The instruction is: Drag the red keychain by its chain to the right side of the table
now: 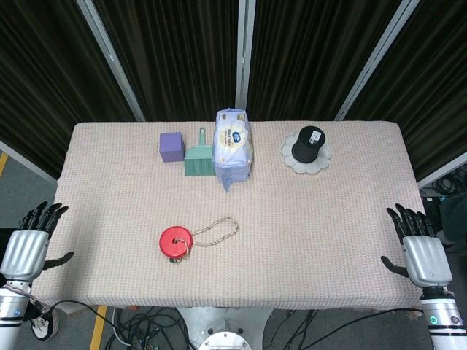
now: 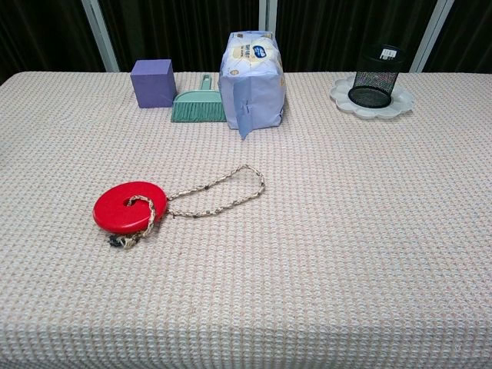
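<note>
The red keychain is a flat red disc lying left of the table's middle. Its braided chain loops out to the right on the cloth. My left hand hovers off the table's left edge, fingers spread, holding nothing. My right hand hovers off the right edge, also spread and empty. Both are far from the keychain. Neither hand shows in the chest view.
Along the back stand a purple cube, a small green brush, a tissue pack and a black mesh cup on a white plate. A beige woven cloth covers the table.
</note>
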### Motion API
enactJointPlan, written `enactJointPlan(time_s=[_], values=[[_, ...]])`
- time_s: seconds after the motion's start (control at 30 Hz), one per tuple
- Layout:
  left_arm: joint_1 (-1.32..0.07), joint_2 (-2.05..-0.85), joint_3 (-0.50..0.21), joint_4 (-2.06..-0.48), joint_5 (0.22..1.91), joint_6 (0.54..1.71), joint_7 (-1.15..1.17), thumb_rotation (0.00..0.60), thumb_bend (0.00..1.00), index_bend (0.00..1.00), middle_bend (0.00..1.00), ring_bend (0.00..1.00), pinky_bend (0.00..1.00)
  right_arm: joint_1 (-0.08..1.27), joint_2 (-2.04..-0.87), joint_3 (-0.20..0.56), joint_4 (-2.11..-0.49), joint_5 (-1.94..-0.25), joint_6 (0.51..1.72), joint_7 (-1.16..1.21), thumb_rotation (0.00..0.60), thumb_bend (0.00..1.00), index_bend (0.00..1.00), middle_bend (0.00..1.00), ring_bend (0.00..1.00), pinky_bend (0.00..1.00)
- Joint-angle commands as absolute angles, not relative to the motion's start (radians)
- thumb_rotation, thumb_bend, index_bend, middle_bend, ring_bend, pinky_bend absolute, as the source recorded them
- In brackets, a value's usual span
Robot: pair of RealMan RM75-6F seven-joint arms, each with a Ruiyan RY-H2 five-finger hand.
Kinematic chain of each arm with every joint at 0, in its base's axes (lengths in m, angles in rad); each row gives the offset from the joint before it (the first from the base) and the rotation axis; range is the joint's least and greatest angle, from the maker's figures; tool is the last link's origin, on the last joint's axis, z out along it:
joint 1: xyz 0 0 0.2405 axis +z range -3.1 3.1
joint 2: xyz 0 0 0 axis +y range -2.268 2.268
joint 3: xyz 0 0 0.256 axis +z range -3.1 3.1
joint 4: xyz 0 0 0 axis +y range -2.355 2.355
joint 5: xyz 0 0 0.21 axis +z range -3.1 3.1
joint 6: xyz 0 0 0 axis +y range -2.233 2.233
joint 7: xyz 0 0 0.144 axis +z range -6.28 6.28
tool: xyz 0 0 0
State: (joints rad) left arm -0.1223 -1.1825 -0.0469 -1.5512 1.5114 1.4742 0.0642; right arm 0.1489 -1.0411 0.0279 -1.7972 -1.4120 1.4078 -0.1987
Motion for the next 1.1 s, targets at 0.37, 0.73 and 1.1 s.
enactJointPlan(time_s=[0.37, 0.73, 1.1], values=[[-0.122, -1.183, -0.052, -1.549, 1.495, 1.472, 0.057, 0.600, 0.00, 0.13, 0.11, 0.02, 0.13, 0.207, -1.023, 0.044, -1.839, -1.436, 1.317, -0.225, 0.600, 0.10, 0.00, 0.00, 0.00, 0.00], [-0.109, -1.196, -0.040, -1.541, 1.501, 1.483, 0.067, 0.600, 0.00, 0.13, 0.11, 0.02, 0.13, 0.521, -0.999, 0.161, -1.926, -1.361, 0.914, -0.252, 0.600, 0.14, 0.00, 0.01, 0.00, 0.00], [-0.100, -1.197, -0.040, -1.505, 1.486, 1.484, 0.036, 0.600, 0.00, 0.13, 0.11, 0.02, 0.13, 0.837, -1.159, 0.214, -1.842, -1.199, 0.601, -0.344, 0.600, 0.37, 0.00, 0.03, 0.00, 0.00]])
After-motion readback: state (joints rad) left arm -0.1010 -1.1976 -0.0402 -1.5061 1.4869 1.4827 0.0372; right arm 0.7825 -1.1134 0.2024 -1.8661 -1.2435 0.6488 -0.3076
